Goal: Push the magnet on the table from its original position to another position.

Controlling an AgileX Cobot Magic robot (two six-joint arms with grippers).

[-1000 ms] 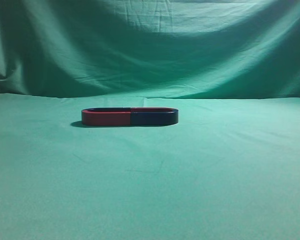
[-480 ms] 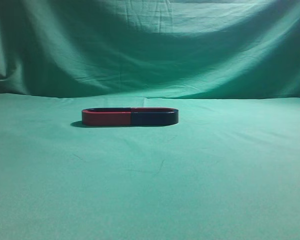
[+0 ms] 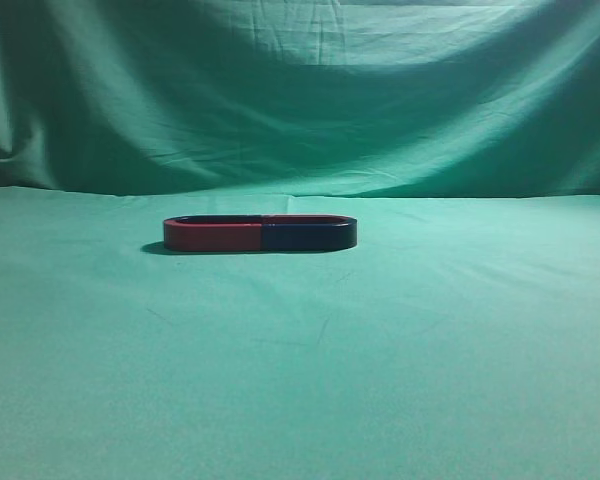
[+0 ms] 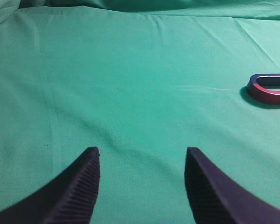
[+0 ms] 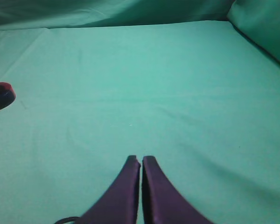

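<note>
Red on its left half and dark blue on its right, the magnet point(image 3: 260, 233) is a flat elongated loop lying on the green cloth table point(image 3: 310, 380), just left of centre in the exterior view and untouched by either arm. In the left wrist view only its rounded red end shows at the right edge, well apart from the left gripper point(image 4: 142, 161), whose ribbed fingers point(image 4: 81, 186) at the bottom of the frame are spread wide with only cloth between them. The right gripper point(image 5: 141, 163), bottom centre of its own view, has its fingers pressed together on nothing, a blunt tip that would suit pushing; the magnet peeks in at that frame's left edge, well away
</note>
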